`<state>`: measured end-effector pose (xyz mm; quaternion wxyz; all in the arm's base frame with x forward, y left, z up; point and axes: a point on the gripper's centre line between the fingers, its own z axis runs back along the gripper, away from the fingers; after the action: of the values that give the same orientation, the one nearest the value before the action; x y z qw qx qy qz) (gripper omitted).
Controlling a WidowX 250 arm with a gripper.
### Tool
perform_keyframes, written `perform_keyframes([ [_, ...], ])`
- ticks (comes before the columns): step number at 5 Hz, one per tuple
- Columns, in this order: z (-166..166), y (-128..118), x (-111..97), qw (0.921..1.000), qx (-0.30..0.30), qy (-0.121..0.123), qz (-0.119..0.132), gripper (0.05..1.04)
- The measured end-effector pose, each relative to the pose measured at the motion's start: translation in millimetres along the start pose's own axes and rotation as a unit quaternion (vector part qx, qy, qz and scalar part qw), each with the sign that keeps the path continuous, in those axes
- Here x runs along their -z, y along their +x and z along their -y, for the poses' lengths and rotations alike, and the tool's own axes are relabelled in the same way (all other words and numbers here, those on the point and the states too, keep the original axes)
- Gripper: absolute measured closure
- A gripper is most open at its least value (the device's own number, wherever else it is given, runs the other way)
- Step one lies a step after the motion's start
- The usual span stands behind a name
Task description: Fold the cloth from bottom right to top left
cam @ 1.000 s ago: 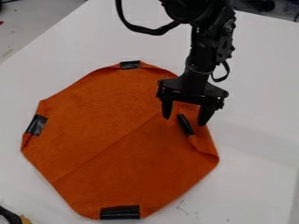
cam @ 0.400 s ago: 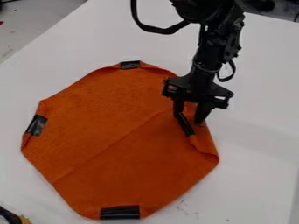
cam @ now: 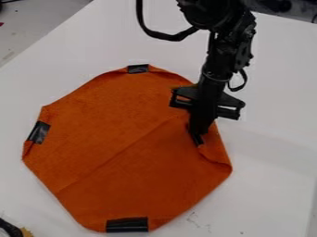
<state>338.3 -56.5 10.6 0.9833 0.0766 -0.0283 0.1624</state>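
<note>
Camera view: orange cloth (cam: 111, 125) lies spread on white desk (cam: 275, 83), approx. 8-sided in outline, occupying ctr. & L part of view. A faint crease runs diag. across it, from lower L edge up toward the gripper (cam: 199, 132). Cloth corners are turned in; black tape pcs. sit at 4 edge positions: top tape (cam: 137, 69), L tape (cam: 39, 132), btm. tape (cam: 127, 225), and R tape (cam: 198, 140), the last partly hidden by the gripper.

Black arm (cam: 217, 60) enters from top edge, R of ctr., & slants down to the cloth's upper R side; a black cable (cam: 151, 31) loops out to its L. Gripper points down w/ its fingers (cam: 199, 121) pressed together, tips at upper end of R tape; cannot tell whether a bit of cloth is caught betw. them. Below the tips, the turned-in R edge forms a raised, rolled fold.

Surroundings: dark obj. w/ yellow part (cam: 26, 232) at btm. L corner; small dark marks (cam: 193, 217) on desk near the cloth's lower R edge; grey floor (cam: 31, 23) beyond desk edge, upper L.
</note>
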Motion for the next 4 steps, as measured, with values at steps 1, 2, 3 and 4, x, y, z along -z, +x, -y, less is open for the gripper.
perform_keyframes([
  [1, -0.5, -3.8, 2.2, 0.9999, -0.008, 0.008, 0.002, 0.788],
  [2, 0.1, -5.9, 3.2, 0.9999, -0.012, 0.007, 0.000, 0.525],
  [3, -1.7, -9.9, 3.0, 0.9998, -0.018, 0.007, -0.002, 0.239],
  [4, -4.9, -11.5, 3.5, 0.9997, -0.022, 0.003, -0.004, 0.109],
])
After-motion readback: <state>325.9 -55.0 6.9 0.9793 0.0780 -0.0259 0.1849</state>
